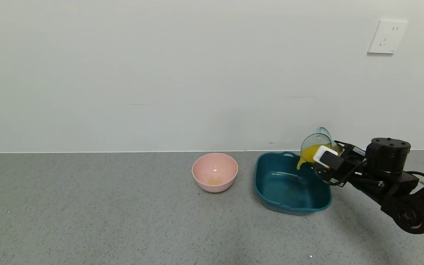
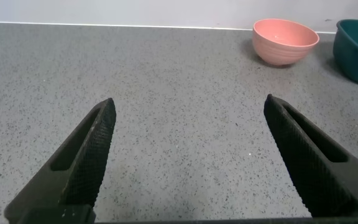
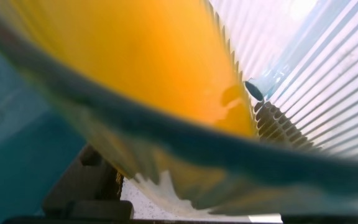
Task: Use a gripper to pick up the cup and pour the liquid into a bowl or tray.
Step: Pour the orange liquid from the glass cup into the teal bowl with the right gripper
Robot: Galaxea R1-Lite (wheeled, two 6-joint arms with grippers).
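Right gripper [image 1: 328,156] clamped on tilted cup [image 1: 315,142], orange liquid [image 1: 306,154] spilling into teal basin [image 1: 271,191] (left gripper [image 2: 188,158] apart).

Even, soft overhead light — bright, no hard glare. Faint shadow on the counter [image 1: 123,221] beside the basin [image 1: 271,184] and under the right arm. Small highlight inside the pink bowl [image 1: 215,170]. Right wrist view: cup [image 3: 303,74] too close — heavily blurred. Left wrist view sharp.
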